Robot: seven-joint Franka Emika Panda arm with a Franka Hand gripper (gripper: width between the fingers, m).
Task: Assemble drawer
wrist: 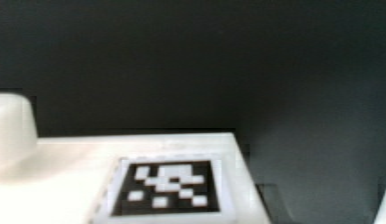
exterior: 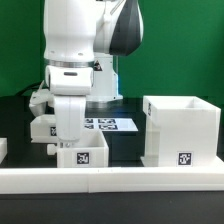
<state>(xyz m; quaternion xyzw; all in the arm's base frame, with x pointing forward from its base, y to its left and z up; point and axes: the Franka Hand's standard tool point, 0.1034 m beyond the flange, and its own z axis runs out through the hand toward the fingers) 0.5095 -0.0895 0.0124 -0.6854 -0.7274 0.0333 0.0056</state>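
The small white open-top plastic tray (exterior: 95,158) is found directly beneath the two-finger gripper (exterior: 66,140), whose opening and hold cannot be determined, so the tray may be tipped or skidded if one wall is pinched off-centre.

The black table (exterior: 125,148) carries a tall white casing (exterior: 180,128). To the exterior view's left of the casing stands a small open tray (exterior: 82,155). Behind the tray, further from the casing, the marker board (exterior: 112,124) lies flat. In front of the casing runs a long low rail (exterior: 110,178).
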